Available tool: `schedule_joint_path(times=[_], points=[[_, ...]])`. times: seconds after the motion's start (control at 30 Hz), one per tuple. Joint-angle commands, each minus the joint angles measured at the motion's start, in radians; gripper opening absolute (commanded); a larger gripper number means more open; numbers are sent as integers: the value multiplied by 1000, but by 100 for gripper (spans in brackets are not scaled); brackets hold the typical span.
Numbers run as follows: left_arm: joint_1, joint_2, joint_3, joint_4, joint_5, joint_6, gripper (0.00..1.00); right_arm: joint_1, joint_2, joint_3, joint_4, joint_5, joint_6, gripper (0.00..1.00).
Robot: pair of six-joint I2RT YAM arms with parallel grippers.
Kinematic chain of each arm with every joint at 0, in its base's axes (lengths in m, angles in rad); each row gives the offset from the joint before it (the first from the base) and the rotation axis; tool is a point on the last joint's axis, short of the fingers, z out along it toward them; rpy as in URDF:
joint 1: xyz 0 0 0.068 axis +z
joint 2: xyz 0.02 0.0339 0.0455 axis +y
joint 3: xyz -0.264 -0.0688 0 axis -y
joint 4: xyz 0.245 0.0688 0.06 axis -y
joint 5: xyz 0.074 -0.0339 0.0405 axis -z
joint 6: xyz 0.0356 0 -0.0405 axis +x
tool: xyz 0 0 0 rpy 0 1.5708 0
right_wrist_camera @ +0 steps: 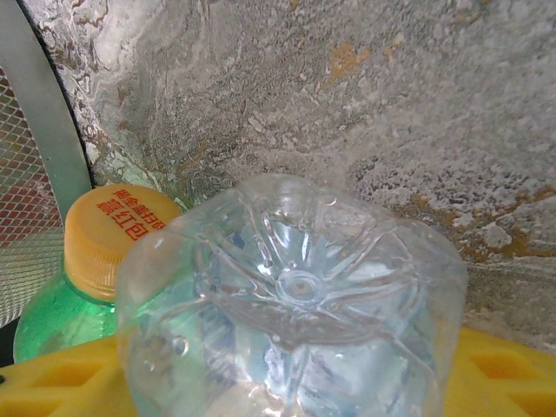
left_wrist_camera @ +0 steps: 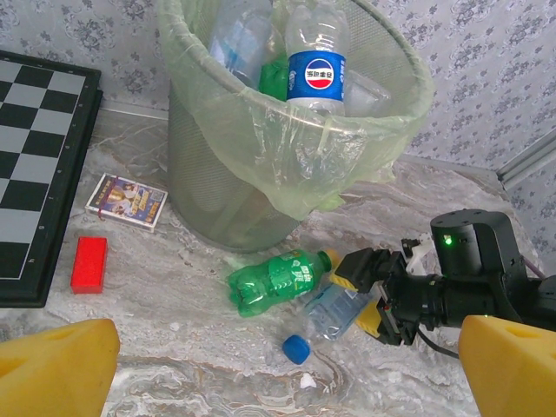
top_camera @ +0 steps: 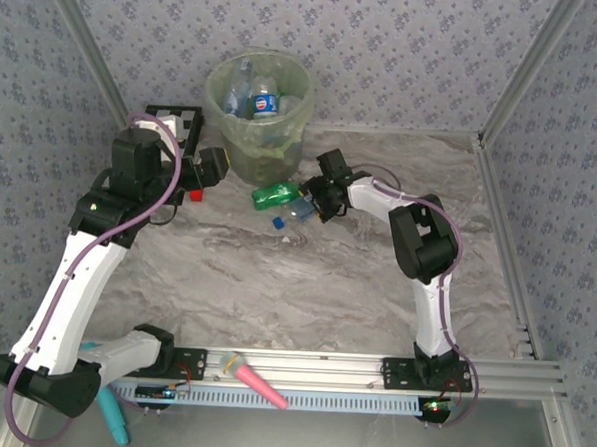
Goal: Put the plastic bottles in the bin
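The top camera is looking steeply down from behind the near edge, taking in the whole table (top_camera: 305, 284). The left wrist camera is facing the bin (left_wrist_camera: 217, 200) from nearby, sharing the green bottle (left_wrist_camera: 274, 280) with the right wrist camera, which is sitting almost against a clear bottle (right_wrist_camera: 295, 295)

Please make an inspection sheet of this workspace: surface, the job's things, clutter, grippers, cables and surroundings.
Surface: marbled table, white crumbs near the blue cap.
Job's things: bin upright, lined, bottles inside; green bottle and clear bottle lie on the table beside it.
Clutter: chessboard, red block and card pack left of the bin; pink tool and teal tool at the near edge.
Grippers: left gripper open, empty; right gripper has its jaws on either side of the clear bottle, grip not certain.
Cables: purple cables along the arms, no snag seen.
Surroundings: patterned walls, metal frame.
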Motion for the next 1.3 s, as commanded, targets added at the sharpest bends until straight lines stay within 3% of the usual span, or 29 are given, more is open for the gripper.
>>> schedule_joint_path(times=[0.0,0.37,0.7,0.9,1.27], points=[[7,-2,3,9,-11,17,100,-9,-11,-43,-36,33,-31,65],[12,33,43,5,-6,31,100,-19,-242,-91,-84,161,-192,61],[24,46,81,-1,-5,37,100,-38,-424,79,-176,385,-502,59],[38,45,95,-41,-9,24,100,-34,-436,241,-143,463,-722,57],[52,50,139,-114,-9,-19,100,9,-325,515,-3,530,-958,58]])
